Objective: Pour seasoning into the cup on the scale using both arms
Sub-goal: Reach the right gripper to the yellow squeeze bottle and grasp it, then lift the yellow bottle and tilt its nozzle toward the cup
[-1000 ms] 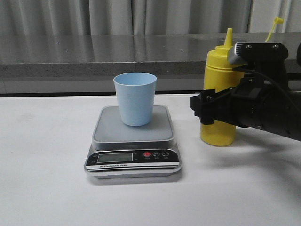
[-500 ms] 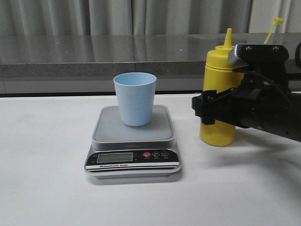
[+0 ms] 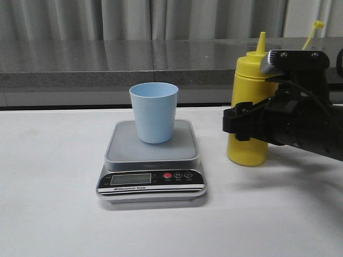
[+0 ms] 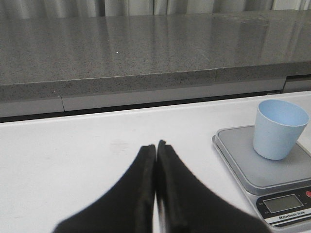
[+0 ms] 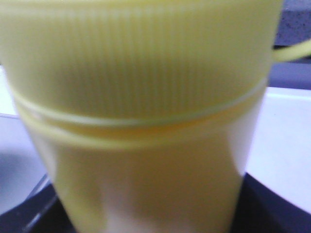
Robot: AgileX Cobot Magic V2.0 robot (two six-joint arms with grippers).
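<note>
The yellow seasoning bottle (image 3: 247, 80) stands upright on the white table, right of the scale, its cap strap sticking up. My right gripper (image 3: 236, 124) reaches in from the right, its jaws closed round the bottle's middle. The bottle (image 5: 146, 97) fills the right wrist view, with dark fingers (image 5: 272, 208) against its sides. The pale blue cup (image 3: 154, 112) stands upright on the grey scale (image 3: 153, 152), and looks empty in the left wrist view (image 4: 281, 128). My left gripper (image 4: 156, 144) is shut and empty, over bare table left of the scale (image 4: 243, 160). It is out of the front view.
A grey stone ledge (image 3: 107, 64) runs along the back of the table, with curtains behind it. The scale's black panel with the LCD and a red button (image 3: 167, 175) faces the front.
My right gripper's near finger has moved in to the right against the bottle. The bottle, cup and scale have not moved.
</note>
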